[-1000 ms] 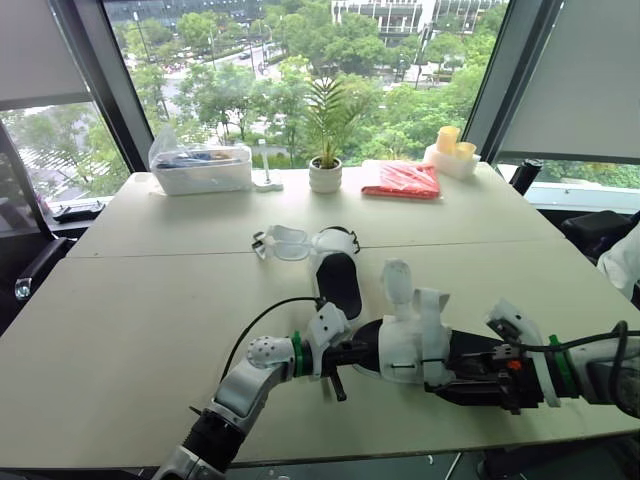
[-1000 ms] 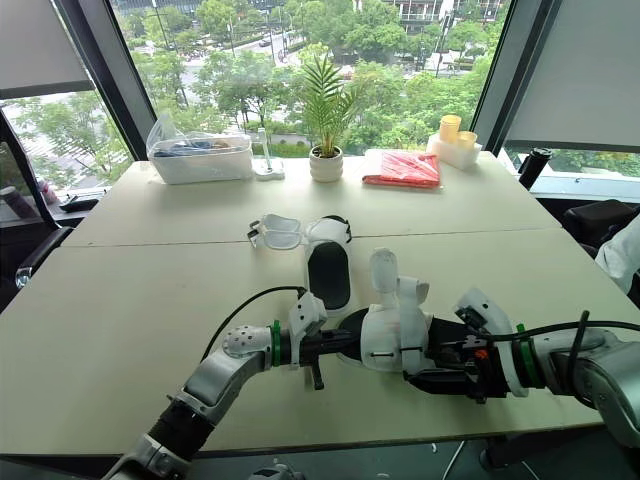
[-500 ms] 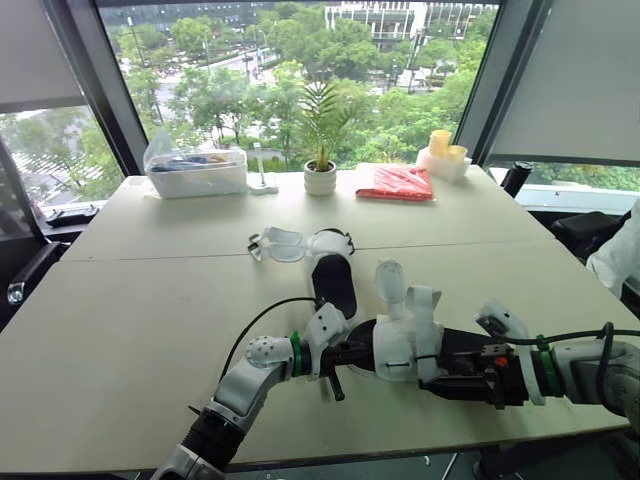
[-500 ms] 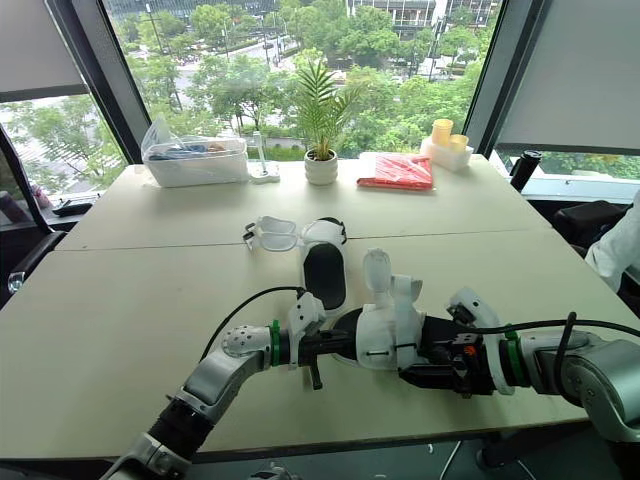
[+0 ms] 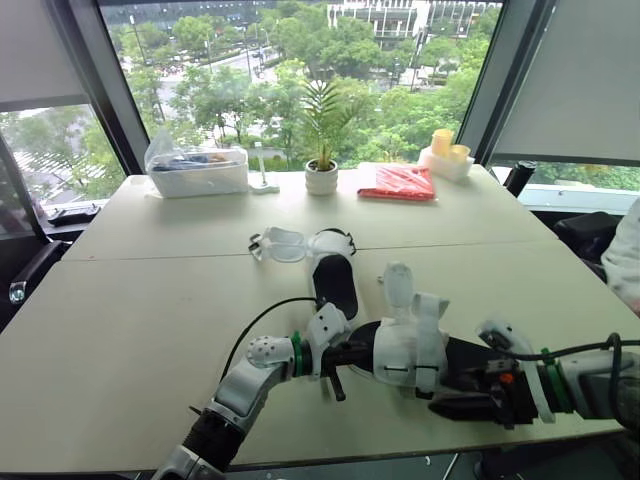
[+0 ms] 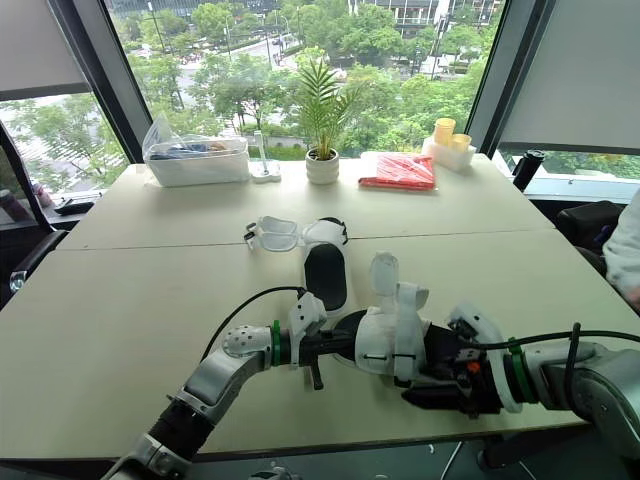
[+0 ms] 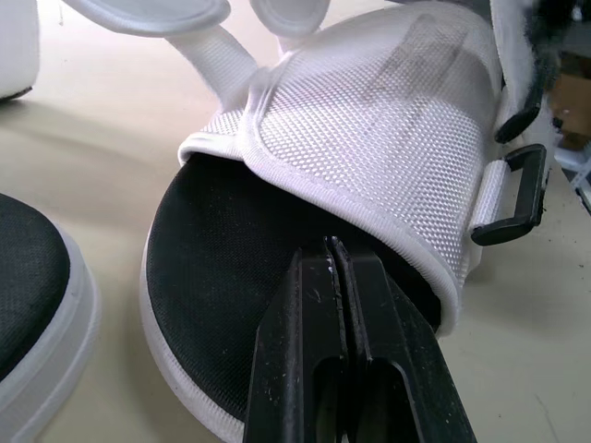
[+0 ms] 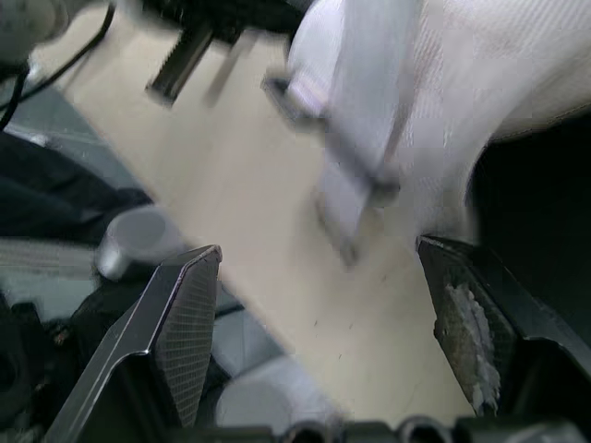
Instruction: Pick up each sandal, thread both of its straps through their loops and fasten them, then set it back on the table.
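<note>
The near sandal (image 5: 405, 345), white mesh upper over a black footbed, lies on the table (image 5: 140, 320) between my two grippers, its straps (image 5: 398, 285) standing up loose. My left gripper (image 7: 335, 249) is shut, its tips resting on the black footbed (image 7: 231, 277) just under the edge of the upper; a black loop (image 7: 517, 198) hangs at the sandal's side. My right gripper (image 8: 319, 249) is partly open at the sandal's other end, with blurred white strap material ahead of it. The second sandal (image 5: 337, 280) lies farther back with its straps (image 5: 285, 243) spread flat.
Along the window edge stand a clear plastic bin (image 5: 200, 170), a potted plant (image 5: 322, 175), a red packet (image 5: 400, 182) and yellow cups on a white block (image 5: 448, 152). A person's white sleeve (image 5: 630, 265) shows at the far right. The table's near edge runs just below my right gripper.
My right gripper has slid a little toward the table's near edge, and the near sandal has shifted slightly with it. The left gripper stays at the footbed.
</note>
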Tool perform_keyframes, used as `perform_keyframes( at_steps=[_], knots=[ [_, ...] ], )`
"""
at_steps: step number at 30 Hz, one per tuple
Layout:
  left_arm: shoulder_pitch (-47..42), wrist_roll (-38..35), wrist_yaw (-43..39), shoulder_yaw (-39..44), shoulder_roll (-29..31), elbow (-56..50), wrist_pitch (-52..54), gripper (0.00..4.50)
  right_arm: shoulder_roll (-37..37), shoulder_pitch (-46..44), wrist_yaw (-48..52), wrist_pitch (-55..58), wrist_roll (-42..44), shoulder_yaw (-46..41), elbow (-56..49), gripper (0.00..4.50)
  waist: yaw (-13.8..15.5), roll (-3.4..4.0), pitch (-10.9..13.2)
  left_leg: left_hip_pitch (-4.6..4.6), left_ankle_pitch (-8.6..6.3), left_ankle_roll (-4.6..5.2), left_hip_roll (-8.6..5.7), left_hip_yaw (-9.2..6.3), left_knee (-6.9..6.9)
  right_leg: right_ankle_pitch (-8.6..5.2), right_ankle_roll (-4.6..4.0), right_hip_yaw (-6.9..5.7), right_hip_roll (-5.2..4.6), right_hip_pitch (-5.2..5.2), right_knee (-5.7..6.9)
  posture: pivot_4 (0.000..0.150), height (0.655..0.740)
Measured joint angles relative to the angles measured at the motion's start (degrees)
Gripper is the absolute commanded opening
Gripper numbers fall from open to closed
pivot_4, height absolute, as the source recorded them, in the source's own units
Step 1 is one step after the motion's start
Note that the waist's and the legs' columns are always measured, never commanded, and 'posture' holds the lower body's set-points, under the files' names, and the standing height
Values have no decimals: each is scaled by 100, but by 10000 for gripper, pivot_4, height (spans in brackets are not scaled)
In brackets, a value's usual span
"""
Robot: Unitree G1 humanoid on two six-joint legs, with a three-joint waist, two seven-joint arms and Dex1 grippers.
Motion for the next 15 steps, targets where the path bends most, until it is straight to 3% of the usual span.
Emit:
perform_keyframes(
  at_steps=[8, 15],
  knots=[
    [26, -5, 0, -13, -2, -39, 7, 0, -204, 148, -17, 28, 242, -266, -117, 36306, 10, 1, 0, -6, 0, 0, -1, 0, 6, -5, -9, 0, -2, -1, -2, 1500, 7400],
    [29, -5, 0, -16, -23, -39, 18, 0, -110, 7, -271, -154, 207, 19, -75, 36306, 10, 0, 0, -7, 0, 0, -1, 1, 6, -5, -9, -1, -2, -1, -2, 1500, 7400]
  ],
)
